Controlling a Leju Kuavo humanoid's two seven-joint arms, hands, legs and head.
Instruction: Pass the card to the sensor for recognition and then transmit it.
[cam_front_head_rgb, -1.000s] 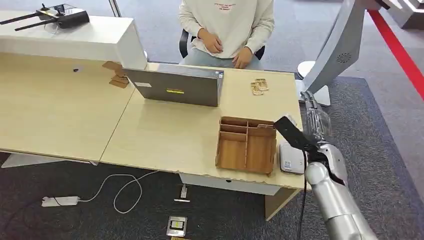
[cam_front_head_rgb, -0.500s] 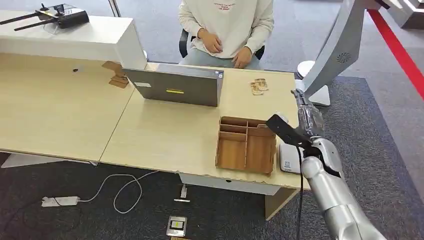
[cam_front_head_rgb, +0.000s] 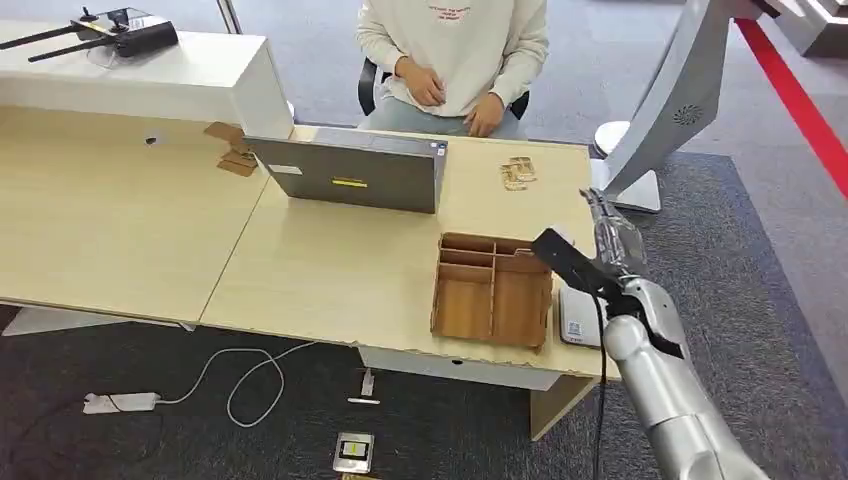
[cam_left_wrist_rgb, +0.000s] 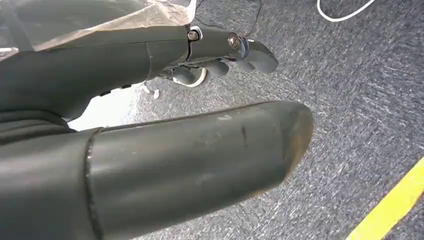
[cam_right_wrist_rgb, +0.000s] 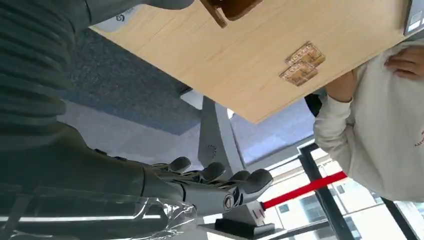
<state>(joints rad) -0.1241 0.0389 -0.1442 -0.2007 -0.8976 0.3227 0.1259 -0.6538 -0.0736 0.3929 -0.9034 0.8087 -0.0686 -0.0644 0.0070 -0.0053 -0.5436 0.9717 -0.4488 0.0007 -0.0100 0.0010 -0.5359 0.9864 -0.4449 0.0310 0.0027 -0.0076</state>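
Wooden desk (cam_front_head_rgb: 330, 270) is carrying a brown organiser (cam_front_head_rgb: 493, 290) near its front right corner, with a white sensor (cam_front_head_rgb: 578, 318) lying just beside it at the desk edge. Cards (cam_front_head_rgb: 518, 173) are resting in a small stack on the far right part of the desk, near the person (cam_front_head_rgb: 455, 55), who is sitting behind it with both hands in their lap. The same cards (cam_right_wrist_rgb: 302, 64) are showing in the right wrist view, lying flat on the wood and apart from every hand.

Right hand (cam_front_head_rgb: 612, 240) is hovering above the desk's right edge, over the sensor and beside the organiser, with its dark wrist camera mount reaching out over the organiser's right side. Its fingers (cam_right_wrist_rgb: 235, 187) are extending loosely and are spread, holding nothing; no card is appearing between them, though the plastic wrap over the hand is blurring the palm somewhat.

Left hand (cam_left_wrist_rgb: 200, 100) is hanging over grey carpet (cam_left_wrist_rgb: 360, 90), fingers (cam_left_wrist_rgb: 240, 50) slightly curled and apart from the thumb, empty.

Grey laptop (cam_front_head_rgb: 350, 172) is standing open facing the person. A white cable (cam_front_head_rgb: 230, 380) and power strip (cam_front_head_rgb: 120, 402) are lying on the floor in front of the desk.
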